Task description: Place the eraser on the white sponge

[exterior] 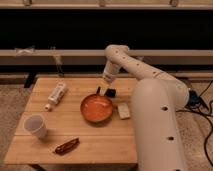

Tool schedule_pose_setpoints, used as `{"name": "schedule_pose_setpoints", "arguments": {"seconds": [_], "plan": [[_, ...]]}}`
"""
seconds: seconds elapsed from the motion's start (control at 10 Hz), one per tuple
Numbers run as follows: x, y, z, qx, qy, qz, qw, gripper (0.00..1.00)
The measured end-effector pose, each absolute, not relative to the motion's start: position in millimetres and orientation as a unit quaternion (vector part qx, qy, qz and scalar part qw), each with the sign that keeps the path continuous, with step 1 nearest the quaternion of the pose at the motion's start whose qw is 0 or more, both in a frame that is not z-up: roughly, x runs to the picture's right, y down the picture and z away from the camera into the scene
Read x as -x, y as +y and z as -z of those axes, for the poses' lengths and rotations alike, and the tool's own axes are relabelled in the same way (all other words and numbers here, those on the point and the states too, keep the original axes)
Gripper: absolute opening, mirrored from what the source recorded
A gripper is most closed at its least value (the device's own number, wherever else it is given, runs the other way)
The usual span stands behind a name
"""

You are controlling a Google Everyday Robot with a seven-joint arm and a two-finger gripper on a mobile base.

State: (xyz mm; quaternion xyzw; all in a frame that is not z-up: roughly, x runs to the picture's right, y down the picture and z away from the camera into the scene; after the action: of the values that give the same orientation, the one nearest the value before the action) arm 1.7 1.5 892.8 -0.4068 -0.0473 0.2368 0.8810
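My gripper [105, 90] hangs from the white arm just behind the far rim of the orange bowl [97, 108]. A small black block, the eraser [111, 92], shows below the gripper's tip, on the table top. It is not gripped but lies on the wood. The white sponge [123, 111] is a small cream pad. It lies flat on the table to the right of the bowl, a short way nearer the front than the eraser.
A white tube-like bottle [56, 94] lies at the back left. A white cup [35, 126] stands at the front left, and a dark brown wrapped bar [66, 145] lies near the front edge. My own white arm and body [157, 125] cover the table's right side.
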Motion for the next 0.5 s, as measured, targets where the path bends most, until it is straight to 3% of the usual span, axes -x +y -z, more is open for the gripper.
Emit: {"name": "schedule_pose_setpoints", "arguments": {"seconds": [0.5], "plan": [[-1, 7, -934, 0.402, -0.022, -0.248, 0.881, 0.61]]}}
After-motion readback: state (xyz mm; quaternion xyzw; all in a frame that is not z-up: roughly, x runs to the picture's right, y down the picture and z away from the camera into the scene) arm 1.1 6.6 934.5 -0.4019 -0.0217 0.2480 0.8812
